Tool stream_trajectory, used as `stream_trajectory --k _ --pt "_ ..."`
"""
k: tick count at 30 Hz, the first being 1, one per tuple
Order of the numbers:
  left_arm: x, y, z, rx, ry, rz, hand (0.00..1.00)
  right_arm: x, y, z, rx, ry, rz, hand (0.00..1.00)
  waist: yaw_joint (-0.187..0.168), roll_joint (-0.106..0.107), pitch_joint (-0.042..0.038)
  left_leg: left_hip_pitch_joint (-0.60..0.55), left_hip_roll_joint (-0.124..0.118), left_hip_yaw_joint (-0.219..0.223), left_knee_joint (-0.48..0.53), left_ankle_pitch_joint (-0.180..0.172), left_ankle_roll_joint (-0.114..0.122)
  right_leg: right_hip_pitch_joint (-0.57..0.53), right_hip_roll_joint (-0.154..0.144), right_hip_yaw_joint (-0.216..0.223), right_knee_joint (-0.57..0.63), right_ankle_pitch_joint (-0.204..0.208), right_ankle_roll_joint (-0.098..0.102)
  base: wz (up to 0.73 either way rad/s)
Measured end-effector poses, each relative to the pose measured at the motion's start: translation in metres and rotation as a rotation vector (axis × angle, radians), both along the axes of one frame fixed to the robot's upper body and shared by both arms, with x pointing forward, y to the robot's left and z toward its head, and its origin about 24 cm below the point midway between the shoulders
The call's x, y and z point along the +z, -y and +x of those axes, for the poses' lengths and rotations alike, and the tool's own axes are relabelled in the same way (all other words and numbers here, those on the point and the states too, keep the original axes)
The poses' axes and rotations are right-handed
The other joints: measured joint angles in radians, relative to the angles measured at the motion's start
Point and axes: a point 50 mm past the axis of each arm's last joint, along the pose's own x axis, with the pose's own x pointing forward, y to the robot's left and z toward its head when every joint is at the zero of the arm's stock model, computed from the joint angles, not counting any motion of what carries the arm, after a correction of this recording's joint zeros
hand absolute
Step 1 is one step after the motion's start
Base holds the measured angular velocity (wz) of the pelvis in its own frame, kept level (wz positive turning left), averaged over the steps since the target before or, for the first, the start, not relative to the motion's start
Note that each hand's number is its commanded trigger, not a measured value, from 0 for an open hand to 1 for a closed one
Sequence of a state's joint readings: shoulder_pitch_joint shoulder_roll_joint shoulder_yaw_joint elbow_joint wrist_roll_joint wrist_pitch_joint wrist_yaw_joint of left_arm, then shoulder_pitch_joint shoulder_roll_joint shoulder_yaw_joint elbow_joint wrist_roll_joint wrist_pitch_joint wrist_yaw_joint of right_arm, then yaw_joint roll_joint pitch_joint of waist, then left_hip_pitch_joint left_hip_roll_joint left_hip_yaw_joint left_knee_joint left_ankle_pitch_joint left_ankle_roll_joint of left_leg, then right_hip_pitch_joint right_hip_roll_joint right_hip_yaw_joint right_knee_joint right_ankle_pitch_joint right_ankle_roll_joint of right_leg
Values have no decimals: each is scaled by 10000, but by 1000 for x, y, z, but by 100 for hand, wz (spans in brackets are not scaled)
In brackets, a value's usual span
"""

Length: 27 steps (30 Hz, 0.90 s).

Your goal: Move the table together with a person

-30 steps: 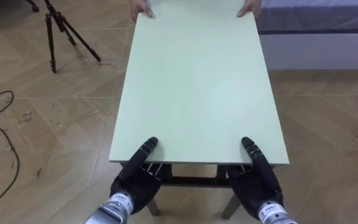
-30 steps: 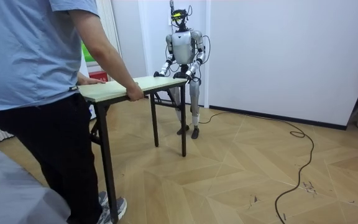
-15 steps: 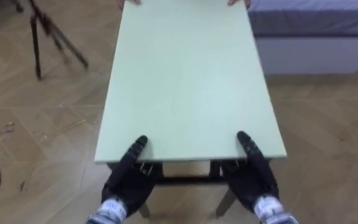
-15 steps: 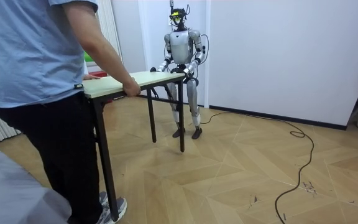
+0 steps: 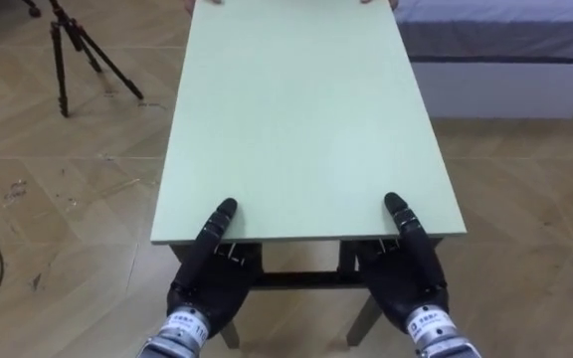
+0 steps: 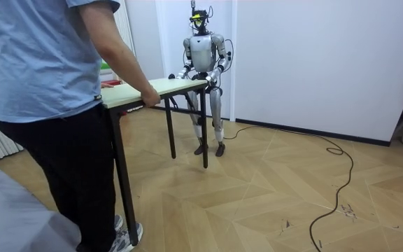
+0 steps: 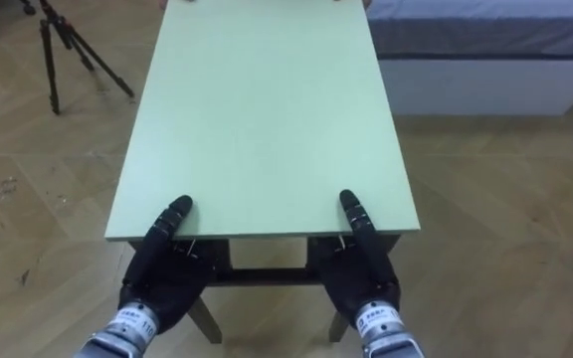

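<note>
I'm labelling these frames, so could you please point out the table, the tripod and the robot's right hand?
table (image 5: 296, 119): left eye view, bare middle of its top.
tripod (image 5: 61, 60): left eye view, one dark leg.
right hand (image 5: 407, 280): left eye view, back of the hand.

Herringbone wood floor (image 5: 525, 189) surrounds a grey-topped, white-based bed (image 5: 505, 40). A black tripod (image 5: 61, 60) stands well apart from the bed. The walls (image 6: 313, 56) are plain white.
</note>
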State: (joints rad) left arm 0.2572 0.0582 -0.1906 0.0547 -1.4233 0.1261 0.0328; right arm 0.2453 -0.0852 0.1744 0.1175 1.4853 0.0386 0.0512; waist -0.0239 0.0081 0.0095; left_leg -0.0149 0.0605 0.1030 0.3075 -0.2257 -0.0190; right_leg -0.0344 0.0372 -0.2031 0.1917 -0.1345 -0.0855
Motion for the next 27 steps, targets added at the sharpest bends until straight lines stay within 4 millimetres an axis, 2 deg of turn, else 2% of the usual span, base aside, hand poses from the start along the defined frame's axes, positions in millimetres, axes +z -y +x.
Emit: stream_trajectory --k 3,4,5,6,7,8,9,10,12,13,14,15,16,17,19,21,23,24,27 --pt "-1 4 -2 114 35 41 100 1 0 0 -70 78 -115 100 18 31 -16 -590 50 -85 882 9 -15 -199 -30 -70 151 -59 -159 3" --pt "-1 4 -2 190 34 22 100 1 0 0 -82 108 -155 100 31 41 -23 -801 168 41 1287 3 -124 -253 -33 -213 163 -86 -273 0" --pt "-2 3 -5 277 46 -23 100 1 -1 0 -6 145 -242 100 49 66 -17 -1001 384 336 1986 -118 -383 -373 6 -375 154 -143 -407 -24" --pt "-5 3 -10 454 -30 -192 100 1 -2 -1 183 132 -379 100 146 174 -32 -1151 760 605 3554 -240 -562 -347 107 -642 249 -246 -542 -38" --pt "-6 2 -13 511 -76 -295 100 1 -3 -1 256 138 -368 100 202 276 -60 -1155 903 587 4300 -241 -568 -333 192 -767 281 -289 -596 -38" --pt "-6 2 -14 534 -77 -397 100 2 -4 0 313 194 -395 100 141 442 -97 -1143 1084 514 5486 -229 -591 -342 317 -1034 350 -339 -666 -5" --pt "-6 2 -14 525 -32 -394 100 3 -4 1 309 241 -388 100 10 499 -85 -1109 1086 399 5798 -189 -656 -374 344 -1176 413 -350 -685 37" --pt "-5 3 -12 461 42 -383 100 4 -3 2 232 351 -414 100 -119 548 -33 -837 1004 250 5842 -123 -767 -447 344 -1398 508 -361 -703 51" --pt "-4 2 -12 429 187 -398 100 6 -2 2 210 471 -415 100 -317 566 32 -192 957 256 5215 -126 -768 -632 356 -1597 636 -361 -722 37" --pt "-3 2 -11 350 340 -391 100 7 -1 1 191 539 -393 100 -408 616 64 258 975 250 4485 -144 -794 -807 366 -1747 766 -357 -742 30" --pt "-2 2 -10 319 489 -415 100 8 -1 2 174 599 -351 100 -530 668 83 671 1018 241 3594 -230 -918 -1074 366 -1880 972 -352 -750 27" --pt "1 3 -5 258 670 -417 100 10 -1 3 86 664 -225 100 -553 711 101 966 1054 232 2755 -543 -1120 -1385 361 -1992 1150 -318 -790 16" --pt "2 3 -3 237 754 -400 100 11 -1 4 69 702 -197 100 -557 713 101 1070 1047 230 2379 -774 -1151 -1578 338 -2041 1207 -292 -801 10" --pt "6 3 2 198 943 -331 100 12 -1 7 49 773 -134 100 -562 751 97 1253 1013 183 1577 -1180 -1111 -1927 312 -2111 1376 -195 -804 5" --pt "10 4 9 162 1186 -250 100 15 -1 10 -18 883 18 100 -550 826 99 1503 947 3 440 -1579 -988 -2327 278 -2203 1544 -12 -794 5" --pt "13 4 15 161 1325 -217 100 16 -1 12 -82 934 120 100 -598 826 95 1547 785 1 -294 -1675 -844 -2676 86 -2274 1715 195 -734 11" --pt "13 5 19 180 1257 -147 100 16 -1 12 -122 992 20 100 -755 822 93 1401 438 -1 -604 -1690 -758 -2975 -290 -2281 1713 547 -628 10" --pt "12 5 19 174 1218 -128 100 16 -1 12 -148 979 2 100 -771 822 93 1374 331 -7 -646 -1659 -703 -3007 -381 -2248 1710 657 -588 0" --pt "8 7 17 125 987 -152 100 14 1 9 -180 901 -41 100 -811 797 90 1303 -291 74 -738 -1434 -199 -3178 -807 -1908 1637 1246 -386 -15"
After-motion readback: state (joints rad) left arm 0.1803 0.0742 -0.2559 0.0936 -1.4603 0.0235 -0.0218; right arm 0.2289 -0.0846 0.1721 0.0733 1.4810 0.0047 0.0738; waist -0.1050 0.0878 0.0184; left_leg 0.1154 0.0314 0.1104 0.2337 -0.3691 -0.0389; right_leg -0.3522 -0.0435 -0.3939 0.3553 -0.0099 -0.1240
